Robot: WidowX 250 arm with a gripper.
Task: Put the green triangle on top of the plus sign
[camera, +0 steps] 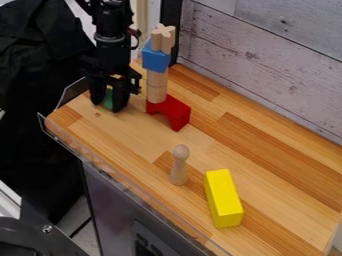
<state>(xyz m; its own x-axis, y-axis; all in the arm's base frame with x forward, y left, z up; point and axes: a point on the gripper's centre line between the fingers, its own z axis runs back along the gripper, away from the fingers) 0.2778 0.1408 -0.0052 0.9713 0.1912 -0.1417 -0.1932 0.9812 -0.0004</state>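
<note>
Green triangle (108, 99) between the jaws

Counter (267, 160): smooth wd w/ plastic rim (60, 140); peg (179, 170): matt wd.

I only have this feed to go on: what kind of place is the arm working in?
Probably a robot test bench, perhaps in a lab: a butcher-block-style wooden tabletop, a plank-look backdrop, and toy blocks such as the yellow one.

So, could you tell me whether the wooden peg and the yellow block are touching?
Apart: in the camera view, tabletop shows between the wooden peg and yellow block.
</note>
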